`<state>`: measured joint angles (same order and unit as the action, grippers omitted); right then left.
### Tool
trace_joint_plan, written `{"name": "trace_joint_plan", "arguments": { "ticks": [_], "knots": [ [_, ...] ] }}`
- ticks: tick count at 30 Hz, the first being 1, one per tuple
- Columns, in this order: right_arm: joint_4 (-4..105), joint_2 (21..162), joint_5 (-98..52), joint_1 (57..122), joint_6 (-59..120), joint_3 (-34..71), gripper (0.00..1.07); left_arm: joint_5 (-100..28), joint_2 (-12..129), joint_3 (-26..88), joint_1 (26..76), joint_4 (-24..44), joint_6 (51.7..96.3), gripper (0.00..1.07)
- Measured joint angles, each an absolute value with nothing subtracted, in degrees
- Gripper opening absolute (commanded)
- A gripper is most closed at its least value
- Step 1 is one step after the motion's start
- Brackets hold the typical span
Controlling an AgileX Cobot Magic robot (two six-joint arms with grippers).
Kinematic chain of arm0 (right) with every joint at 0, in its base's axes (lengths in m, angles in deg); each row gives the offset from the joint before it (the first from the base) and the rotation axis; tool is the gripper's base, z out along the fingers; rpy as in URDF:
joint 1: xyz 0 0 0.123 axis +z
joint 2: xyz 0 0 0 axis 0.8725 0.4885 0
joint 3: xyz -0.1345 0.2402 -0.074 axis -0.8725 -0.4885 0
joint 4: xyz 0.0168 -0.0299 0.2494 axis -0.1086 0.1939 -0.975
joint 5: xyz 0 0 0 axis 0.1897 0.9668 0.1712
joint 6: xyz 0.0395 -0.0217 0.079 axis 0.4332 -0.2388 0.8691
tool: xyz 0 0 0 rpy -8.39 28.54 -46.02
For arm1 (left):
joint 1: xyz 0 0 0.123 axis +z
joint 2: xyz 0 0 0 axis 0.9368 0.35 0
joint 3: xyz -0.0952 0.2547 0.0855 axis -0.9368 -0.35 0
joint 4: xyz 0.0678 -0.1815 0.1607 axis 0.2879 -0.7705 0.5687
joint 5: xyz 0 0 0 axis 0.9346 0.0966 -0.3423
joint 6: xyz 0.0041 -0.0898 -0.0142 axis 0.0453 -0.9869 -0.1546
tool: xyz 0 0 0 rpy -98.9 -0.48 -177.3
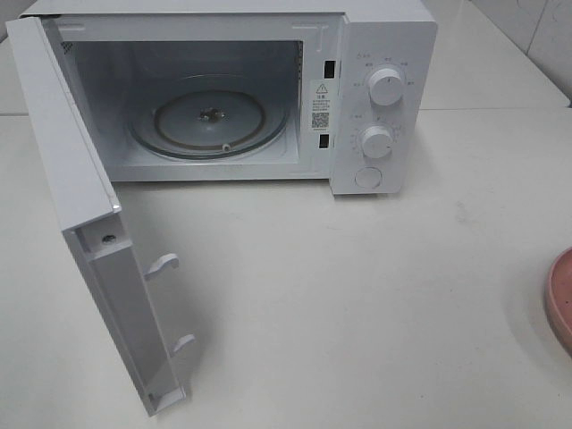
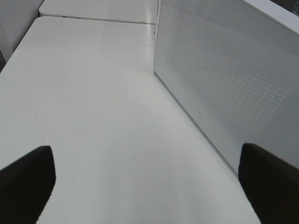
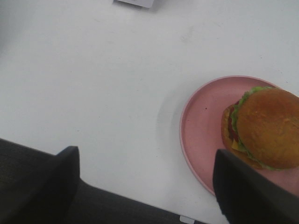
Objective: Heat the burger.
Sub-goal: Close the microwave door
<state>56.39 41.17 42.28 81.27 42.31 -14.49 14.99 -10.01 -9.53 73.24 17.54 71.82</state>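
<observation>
The burger (image 3: 266, 128), with a golden-brown bun, green lettuce and red-brown layers, sits on a round pink plate (image 3: 201, 126). In the exterior high view only the plate's rim (image 1: 559, 299) shows at the right edge; the burger is out of that view. My right gripper (image 3: 145, 186) hovers open above the table, with one finger over the plate's edge and nothing between the fingers. My left gripper (image 2: 145, 186) stands wide open and empty over bare table, beside the outer face of the open microwave door (image 2: 224, 88). Neither arm shows in the exterior high view.
The white microwave (image 1: 375, 98) stands at the back with its door (image 1: 80, 223) swung fully open to the left. Its glass turntable (image 1: 210, 121) is bare. Two knobs (image 1: 386, 87) and a button sit on its right panel.
</observation>
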Motion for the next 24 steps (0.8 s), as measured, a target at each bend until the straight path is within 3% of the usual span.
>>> {"name": "trace_joint_plan", "arguments": {
  "ticks": [12,24],
  "knots": [
    [49.62,28.45,38.04,68.89,36.18,-20.63,0.76,14.99,-10.01,-9.53,73.24,17.54,71.82,1.0],
    [49.57,22.6,37.7,67.23,35.66,-20.8,0.75,14.99,-10.01,-9.53,73.24,17.54,71.82,1.0]
  ]
}}
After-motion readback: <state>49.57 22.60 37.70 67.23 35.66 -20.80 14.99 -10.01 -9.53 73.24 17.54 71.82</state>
